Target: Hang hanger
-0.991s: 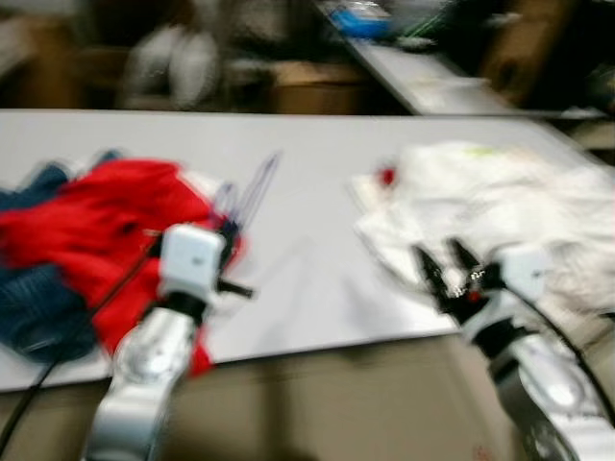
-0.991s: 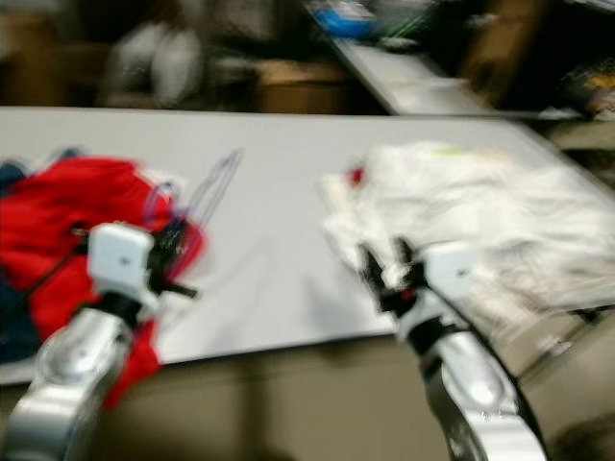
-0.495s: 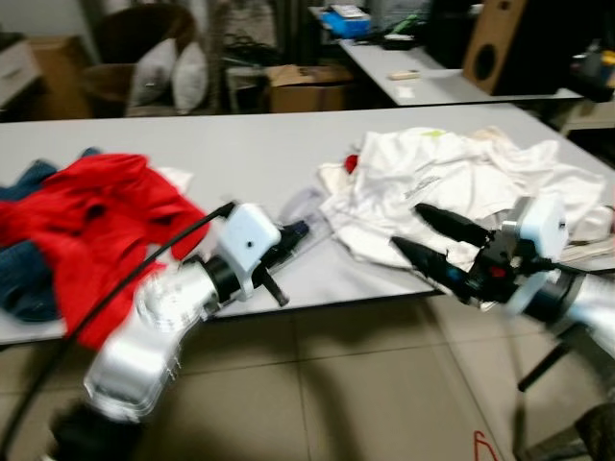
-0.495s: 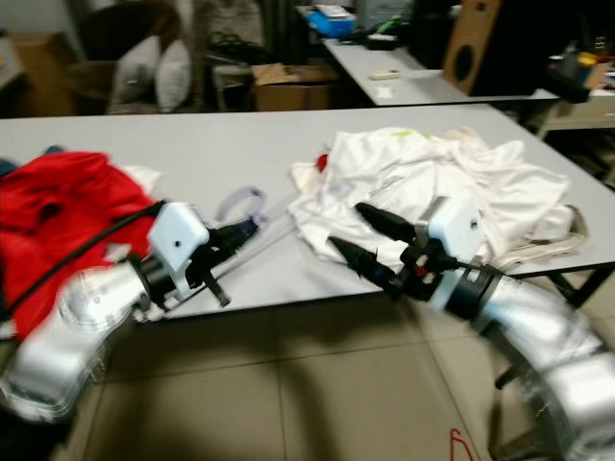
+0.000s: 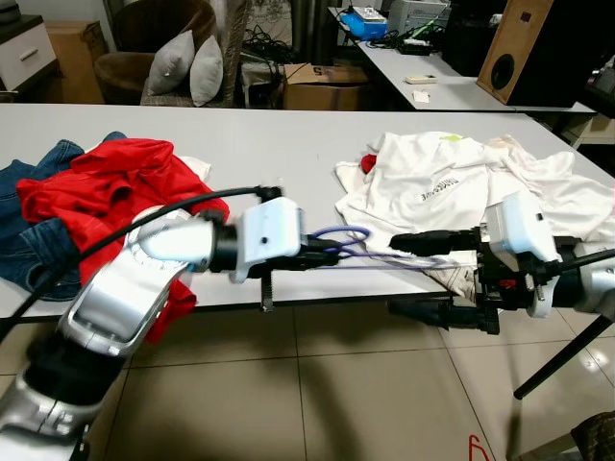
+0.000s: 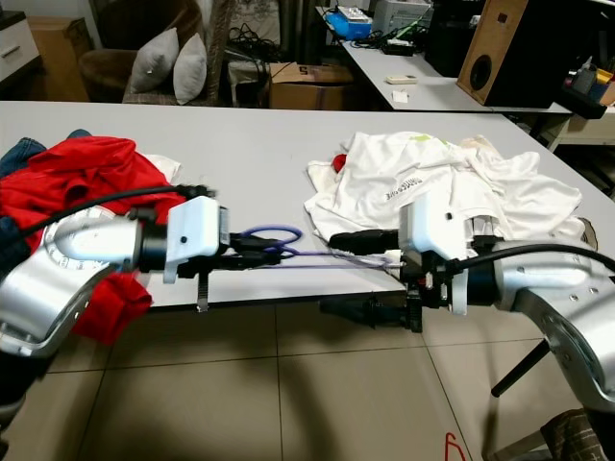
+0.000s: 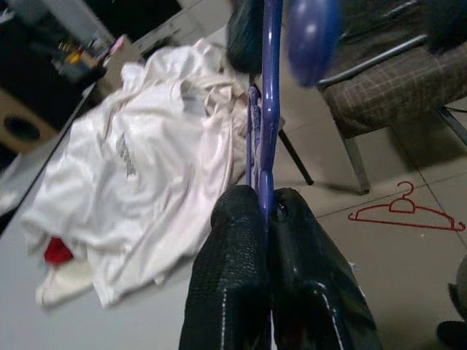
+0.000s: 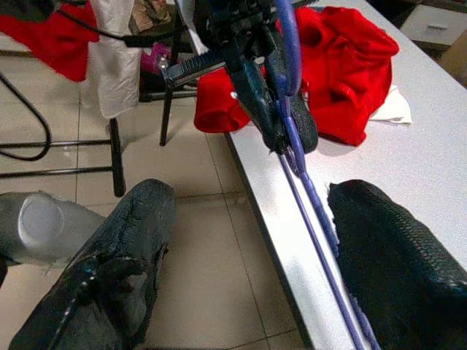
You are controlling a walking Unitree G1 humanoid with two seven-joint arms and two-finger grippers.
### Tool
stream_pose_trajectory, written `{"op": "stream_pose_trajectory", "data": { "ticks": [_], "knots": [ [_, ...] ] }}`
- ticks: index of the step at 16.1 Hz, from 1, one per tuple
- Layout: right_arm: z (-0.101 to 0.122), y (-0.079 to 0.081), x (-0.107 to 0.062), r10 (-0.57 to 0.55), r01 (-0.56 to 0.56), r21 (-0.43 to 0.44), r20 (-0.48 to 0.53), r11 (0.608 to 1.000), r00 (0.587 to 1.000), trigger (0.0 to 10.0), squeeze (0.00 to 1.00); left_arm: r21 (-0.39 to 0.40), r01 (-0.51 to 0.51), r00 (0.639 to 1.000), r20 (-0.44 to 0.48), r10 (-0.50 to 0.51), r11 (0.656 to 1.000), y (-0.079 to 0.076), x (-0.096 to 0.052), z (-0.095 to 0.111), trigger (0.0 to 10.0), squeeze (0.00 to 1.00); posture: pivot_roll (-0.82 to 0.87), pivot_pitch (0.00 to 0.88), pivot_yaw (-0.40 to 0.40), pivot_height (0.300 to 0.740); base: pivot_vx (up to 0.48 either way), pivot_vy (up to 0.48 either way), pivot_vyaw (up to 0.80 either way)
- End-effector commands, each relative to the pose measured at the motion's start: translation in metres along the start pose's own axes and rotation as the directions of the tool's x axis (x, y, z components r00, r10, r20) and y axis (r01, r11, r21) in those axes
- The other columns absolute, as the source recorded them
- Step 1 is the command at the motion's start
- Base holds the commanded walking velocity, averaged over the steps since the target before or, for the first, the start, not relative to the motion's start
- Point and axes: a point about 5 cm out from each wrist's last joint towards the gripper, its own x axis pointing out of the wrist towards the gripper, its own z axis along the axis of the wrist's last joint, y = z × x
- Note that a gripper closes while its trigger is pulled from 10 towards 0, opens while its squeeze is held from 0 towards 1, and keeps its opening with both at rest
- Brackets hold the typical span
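- Leftmost on the long grey table point(image 5: 288, 144) lies a heap of clothes — a crumpled red garment point(image 5: 115, 192) over a pair of blue denim jeans point(image 5: 38, 245), part of the red cloth hanging over the near edge.
- Next, the left gripper point(image 5: 322, 254) reaches across the table's near edge from its silver arm, its two black fingers point(image 7: 233, 277) pinched together on a thin purple plastic hanger point(image 5: 370, 252).
- Held so, the hanger lies roughly level just above the table's front edge, its hook loop close to the left gripper and its long bars running toward the right gripper.
- Further right, the right gripper point(image 5: 434, 277) has its fingers spread wide apart — one finger point(image 5: 432, 240) at the height of the hanger's far end, the other point(image 5: 432, 312) below the table edge; whether the upper one touches the hanger cannot be told.
- Behind it, a rumpled white T-shirt with dark print point(image 5: 452, 182) is spread over the table's right part, a small red piece point(image 5: 369, 163) at its left edge.
- Down on the tiled floor lies a red wire hanger point(image 7: 408, 211).
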Motion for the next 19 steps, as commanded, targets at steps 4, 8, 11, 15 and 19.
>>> {"op": "stream_pose_trajectory", "data": {
  "ticks": [4, 8, 11, 15, 19],
  "knots": [
    [-0.008, -0.004, 0.004, 0.000, -0.001, -0.019, -0.065, 1.000, 0.998, 0.0, 0.00, 0.089, 0.081, 0.997, -0.027, -0.079, 0.993, 0.005, 0.003, 0.008, 10.0, 0.00, 0.06, 0.000, -0.044, 0.740, 0.000, 0.000, 0.00],
    [-0.009, -0.009, 0.011, -0.021, 0.018, -0.044, -0.061, 0.999, 0.998, 0.0, 0.00, 0.128, 0.120, 0.993, -0.023, -0.118, 0.984, 0.010, 0.007, 0.015, 10.0, 0.00, 0.07, 0.000, -0.043, 0.740, 0.000, 0.000, 0.00],
    [-0.006, -0.009, 0.015, -0.010, 0.008, -0.053, -0.044, 0.999, 0.999, 0.0, 0.00, 0.143, 0.133, 0.991, -0.031, -0.130, 0.981, 0.011, 0.008, 0.014, 10.0, 0.00, 0.07, 0.000, -0.038, 0.740, 0.000, 0.000, 0.00],
    [-0.006, -0.010, 0.021, 0.002, -0.004, -0.060, -0.037, 0.998, 0.999, 0.0, 0.00, 0.150, 0.132, 0.991, -0.016, -0.131, 0.980, 0.015, 0.010, 0.016, 10.0, 0.00, 0.07, 0.000, -0.038, 0.740, 0.000, 0.000, 0.00],
    [-0.006, -0.013, 0.023, 0.000, -0.002, -0.067, -0.036, 0.998, 0.999, 0.0, 0.00, 0.149, 0.147, 0.989, 0.010, -0.150, 0.978, 0.013, 0.012, 0.020, 10.0, 0.00, 0.07, 0.000, -0.043, 0.740, 0.000, 0.000, 0.00]
  ]
}}
